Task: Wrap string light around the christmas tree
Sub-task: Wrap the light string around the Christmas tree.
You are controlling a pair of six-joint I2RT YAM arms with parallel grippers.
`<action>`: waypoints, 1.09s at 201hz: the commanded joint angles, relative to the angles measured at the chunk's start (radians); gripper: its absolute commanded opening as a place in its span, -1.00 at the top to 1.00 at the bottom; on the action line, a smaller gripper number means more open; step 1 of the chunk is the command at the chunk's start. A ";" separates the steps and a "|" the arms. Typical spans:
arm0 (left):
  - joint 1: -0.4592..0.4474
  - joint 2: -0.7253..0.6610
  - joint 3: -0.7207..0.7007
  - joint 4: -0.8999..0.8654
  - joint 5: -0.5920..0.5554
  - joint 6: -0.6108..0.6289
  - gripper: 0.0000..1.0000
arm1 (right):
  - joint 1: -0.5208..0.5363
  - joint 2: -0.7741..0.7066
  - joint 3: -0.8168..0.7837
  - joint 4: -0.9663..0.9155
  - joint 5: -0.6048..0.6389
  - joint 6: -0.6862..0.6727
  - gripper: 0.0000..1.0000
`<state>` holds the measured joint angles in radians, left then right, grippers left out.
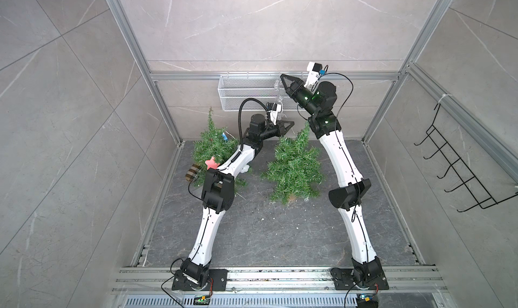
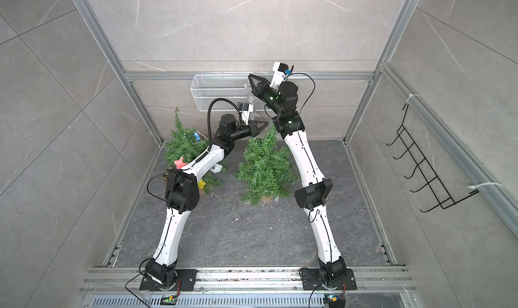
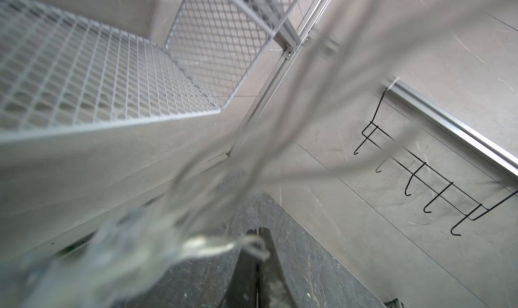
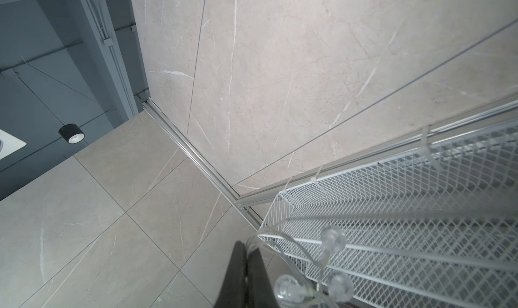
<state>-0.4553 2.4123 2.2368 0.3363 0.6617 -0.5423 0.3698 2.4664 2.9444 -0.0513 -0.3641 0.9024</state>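
Note:
The string light (image 1: 278, 97) (image 2: 249, 97) is a clear wire with clear bulbs, hanging in front of the wire basket between my two grippers. My right gripper (image 1: 282, 75) (image 2: 249, 75) is raised by the basket rim and shut on the wire (image 4: 269, 238), with bulbs (image 4: 333, 238) dangling beside it. Lower down, my left gripper (image 1: 292, 122) (image 2: 266, 122) is shut on a loop of the wire (image 3: 253, 245), just above the tip of the bare green christmas tree (image 1: 294, 166) (image 2: 265, 166). A blurred bunch of light string (image 3: 134, 253) hangs close to the left wrist camera.
A second tree (image 1: 213, 144) (image 2: 182, 144) with a red star (image 1: 212, 163) stands at the back left behind the left arm. The white mesh basket (image 1: 246, 93) (image 3: 84, 68) (image 4: 392, 208) hangs on the back wall. A black hook rack (image 1: 462, 166) (image 3: 420, 175) is on the right wall.

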 commanded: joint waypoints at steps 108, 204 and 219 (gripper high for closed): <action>0.059 -0.194 -0.103 -0.065 0.037 0.130 1.00 | -0.023 -0.115 0.049 -0.101 -0.232 0.085 1.00; 0.085 -0.320 -0.320 -0.052 0.019 0.210 1.00 | 0.066 -0.377 -0.180 -0.288 -0.460 -0.012 1.00; 0.093 -0.336 -0.358 -0.012 0.028 0.196 1.00 | 0.066 -0.430 -0.234 -0.315 -0.482 -0.033 1.00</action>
<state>-0.3840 2.1349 1.9285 0.2619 0.6830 -0.3664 0.4320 2.1479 2.7693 -0.3420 -0.7666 0.9279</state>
